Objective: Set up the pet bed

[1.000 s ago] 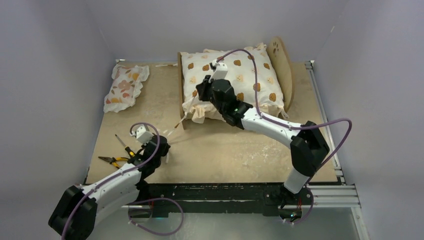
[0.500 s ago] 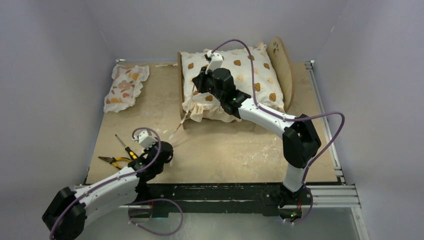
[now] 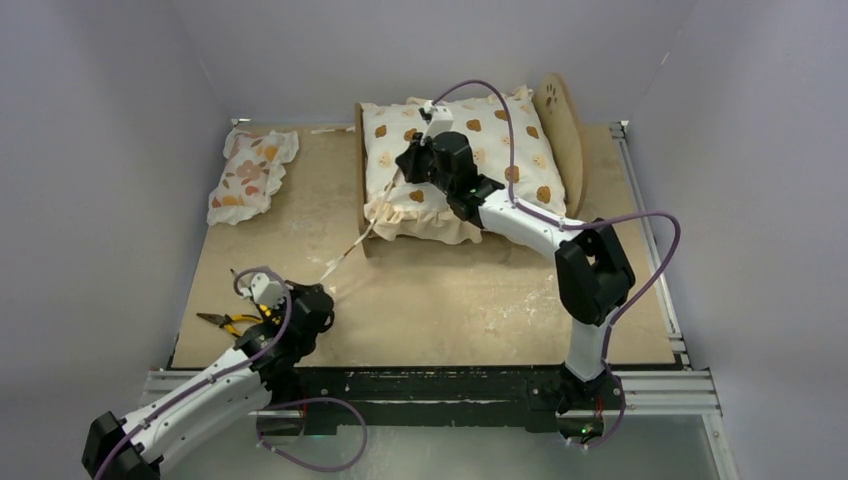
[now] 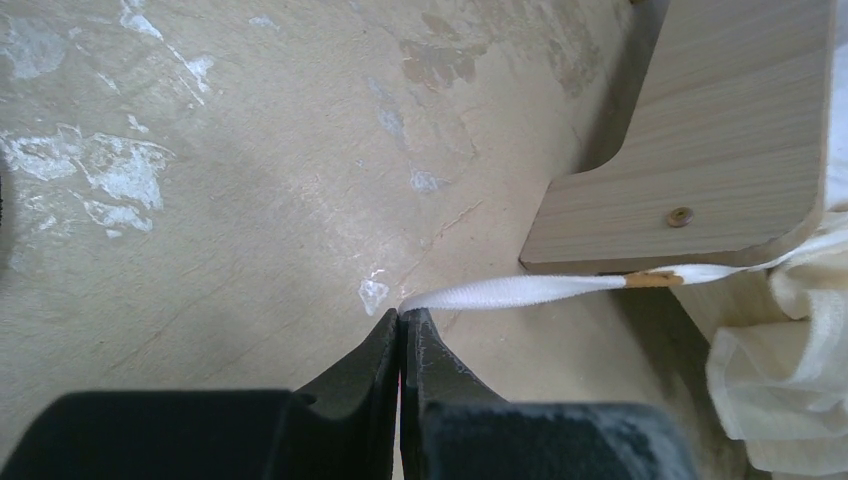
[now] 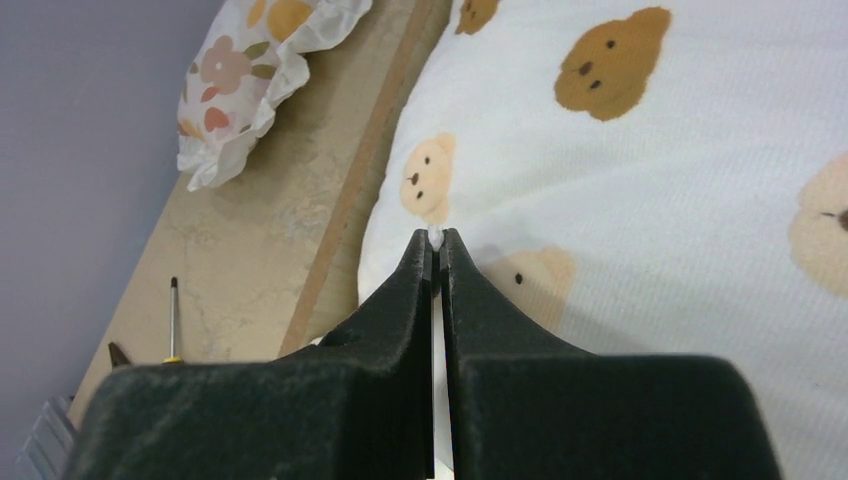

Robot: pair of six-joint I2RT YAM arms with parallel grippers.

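The left jaws are pinching a white ribbon (image 4: 520,291) running from the cushion (image 3: 535,150); the right jaws are nipping another white ribbon. The bed (image 3: 556,105) is standing at the desk's (image 3: 450,300) far side, cushion inside.

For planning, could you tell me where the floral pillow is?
Top view: the floral pillow lies at the far left corner of the table, left of the pet bed.

The pet bed (image 3: 577,172) stands far centre on the table (image 3: 450,300), the cushion (image 3: 540,160) in it. The pillow (image 3: 250,172) lies far left; pliers (image 3: 225,321) and screwdriver (image 3: 243,285) near left. A ribbon (image 4: 520,291) stretches from the bed's near-left corner toward them.
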